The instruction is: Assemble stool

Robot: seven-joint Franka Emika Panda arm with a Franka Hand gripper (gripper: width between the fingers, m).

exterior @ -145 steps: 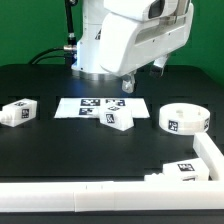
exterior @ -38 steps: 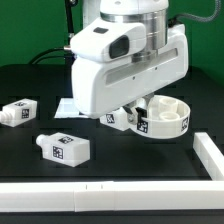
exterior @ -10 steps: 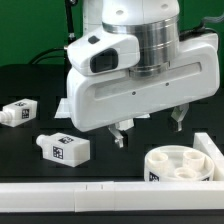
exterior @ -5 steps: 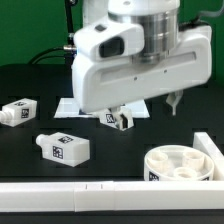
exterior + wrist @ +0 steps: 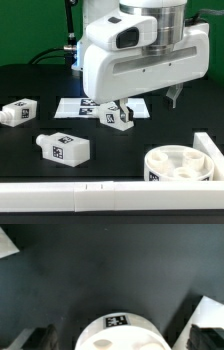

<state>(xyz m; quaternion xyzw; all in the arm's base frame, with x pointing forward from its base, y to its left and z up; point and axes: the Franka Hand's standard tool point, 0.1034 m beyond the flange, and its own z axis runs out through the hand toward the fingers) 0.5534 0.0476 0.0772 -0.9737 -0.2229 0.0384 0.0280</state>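
black worktop (image 5: 40, 80) spreads out, with the white rail (image 5: 60, 195) along its near edge. the seat (image 5: 183, 165) now sits tucked into the rail's corner, sockets up. loose legs lie apart, one (image 5: 62, 148) nearby. the gripper (image 5: 150, 107) has lifted clear, wide open and empty; fetching a leg looks next.

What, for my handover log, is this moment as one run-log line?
gripper: open, empty | seat: sockets up, in rail corner | legs: three seen, loose on table, none fitted

Seat (image 5: 186, 166), holes up, in the rail's (image 5: 60, 196) corner
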